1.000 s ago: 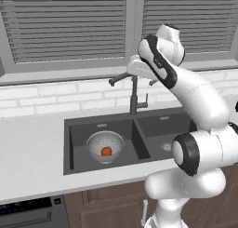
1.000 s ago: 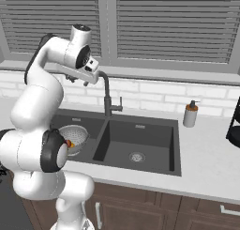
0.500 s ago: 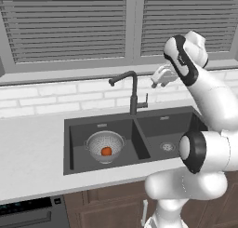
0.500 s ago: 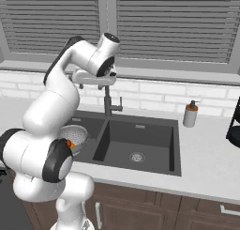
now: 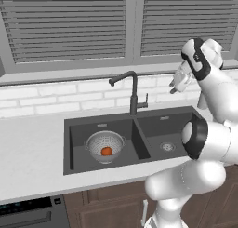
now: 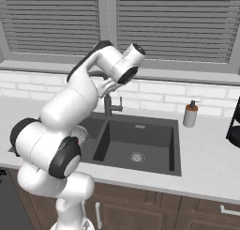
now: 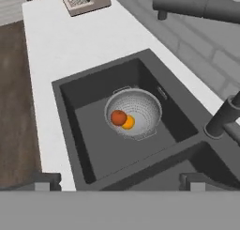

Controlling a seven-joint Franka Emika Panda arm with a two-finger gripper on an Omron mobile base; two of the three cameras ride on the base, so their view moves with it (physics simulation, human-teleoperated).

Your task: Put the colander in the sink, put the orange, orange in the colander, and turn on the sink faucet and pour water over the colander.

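Colander (image 7: 134, 113) in the sink's (image 7: 84, 144) left basin, both fruits (image 7: 123, 119) inside; gripper (image 5: 178, 83) spread wide, empty.

**Arm raised high, tool open and empty**

The arm (image 5: 204, 143) rises from its base, bends at a dark elbow joint and reaches up, wrist folded over at the top. The tool (image 5: 175, 85) hangs off the wrist, angled down and to the robot's left. In the right base view the tool (image 6: 107, 87) shows pale below the wrist. Its two fingers (image 7: 47, 180) stand wide apart with nothing between them.
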